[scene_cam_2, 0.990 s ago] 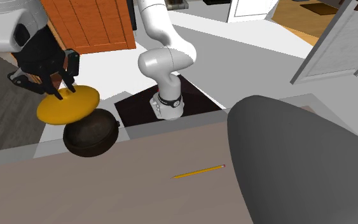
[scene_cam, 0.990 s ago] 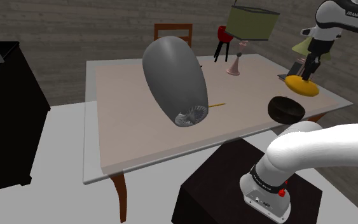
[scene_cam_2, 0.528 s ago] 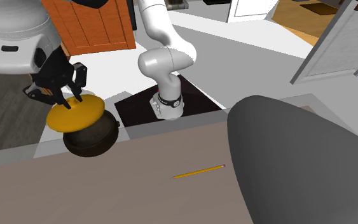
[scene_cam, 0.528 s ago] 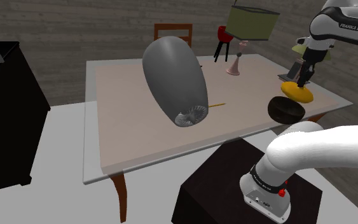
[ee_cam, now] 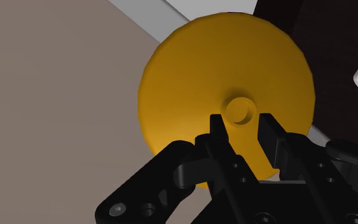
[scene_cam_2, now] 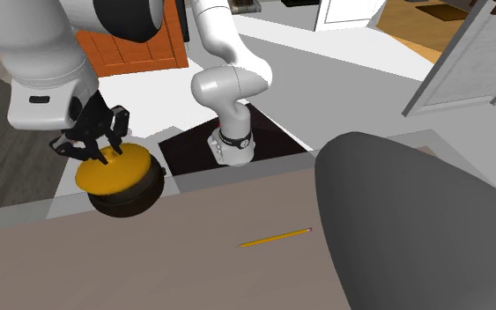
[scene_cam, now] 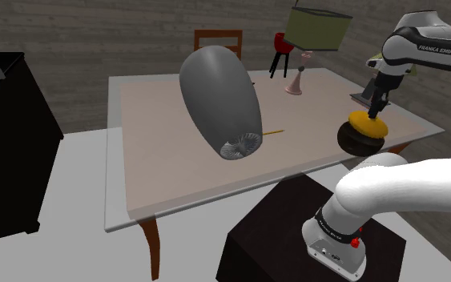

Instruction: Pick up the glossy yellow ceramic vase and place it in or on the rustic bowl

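I'm watching the pincer (scene_cam: 375,113) point straight down at the table's (scene_cam: 175,180) near corner, and its two black fingers (ee_cam: 217,130) are pinching the small round neck of the vase (scene_cam: 367,124). On the wrist feed the neck sits squarely between the fingertips, with the wide yellow body of the vase (ee_cam: 190,70) spreading out flat below the pincer (ee_cam: 240,125) like a disc.

The vase (scene_cam_2: 114,172) is right under the pincer (scene_cam_2: 95,155), lying level across the mouth of the bowl (scene_cam_2: 128,201). The bowl (scene_cam: 360,143) is dark and round, directly beneath the pincer too, and its rim shows around the yellow edge. I can't tell whether the vase's weight is on that rim.

Away from the pincer, further in across the table (scene_cam_2: 149,264), a pencil (scene_cam_2: 276,237) lies flat on the surface. Beyond it, well apart from the pincer, a big grey rounded object (scene_cam: 219,100) rests on the table. A lamp (scene_cam: 316,32) stands at the far side. The arm's dark stand (scene_cam: 275,236) sits just off the table's edge, near the bowl.
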Available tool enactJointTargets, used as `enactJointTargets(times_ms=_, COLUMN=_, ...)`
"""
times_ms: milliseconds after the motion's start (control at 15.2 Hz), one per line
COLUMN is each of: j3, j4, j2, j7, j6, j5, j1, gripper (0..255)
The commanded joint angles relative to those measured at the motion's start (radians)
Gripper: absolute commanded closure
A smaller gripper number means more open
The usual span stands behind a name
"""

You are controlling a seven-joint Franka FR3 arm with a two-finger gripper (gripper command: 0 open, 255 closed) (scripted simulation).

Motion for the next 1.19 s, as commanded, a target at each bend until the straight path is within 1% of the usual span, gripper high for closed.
enactJointTargets(times_ms=0, j3=-0.012, j4=-0.025, j2=-0.002, j7=0.006, j6=0.024, j5=-0.010, j1=-0.003, gripper=255)
enactJointTargets(times_ms=528, j3=-0.012, j4=-0.025, j2=-0.003, j7=0.006, j6=0.024, j5=-0.011, j1=-0.003, gripper=255)
enactJointTargets(times_ms=594, j3=-0.012, j4=-0.025, j2=-0.003, j7=0.006, j6=0.024, j5=-0.011, j1=-0.003, gripper=0)
enactJointTargets(times_ms=924, j3=-0.012, j4=-0.025, j2=-0.002, j7=0.006, j6=0.024, j5=-0.011, j1=-0.003, gripper=0)
enactJointTargets(times_ms=1122, j3=0.035, j4=0.067, j2=0.012, j7=-0.006, j6=-0.059, j5=0.031, j1=0.012, gripper=0)
